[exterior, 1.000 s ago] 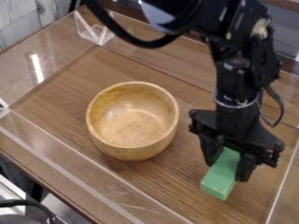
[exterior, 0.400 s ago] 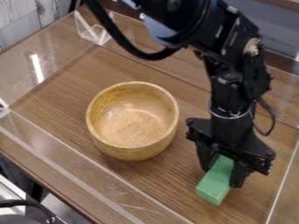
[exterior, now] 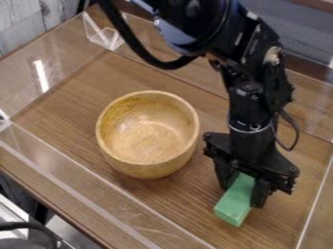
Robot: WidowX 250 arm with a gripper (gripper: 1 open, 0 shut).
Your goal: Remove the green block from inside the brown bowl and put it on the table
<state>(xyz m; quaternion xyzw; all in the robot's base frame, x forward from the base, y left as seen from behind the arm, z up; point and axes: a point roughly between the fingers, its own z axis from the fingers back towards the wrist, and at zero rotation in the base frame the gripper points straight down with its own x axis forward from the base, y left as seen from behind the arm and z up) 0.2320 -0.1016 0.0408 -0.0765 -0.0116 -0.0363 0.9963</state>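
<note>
The green block (exterior: 236,203) is held lengthwise, its long side up, to the right of the brown bowl (exterior: 147,132) and near the front right edge. My gripper (exterior: 248,187) comes straight down over it, its black fingers (exterior: 267,189) shut on the block's rear part. The block's underside looks to be touching the tabletop. The bowl is empty, its pale grained inside fully in view.
Clear plastic walls (exterior: 58,49) border the table on all sides, one close to the block at the front right. The black arm (exterior: 247,58) rises from the gripper toward the top of the view.
The gripper with the green block has lowered and shifted slightly left toward the front of the table. The bowl has stayed where it was.
</note>
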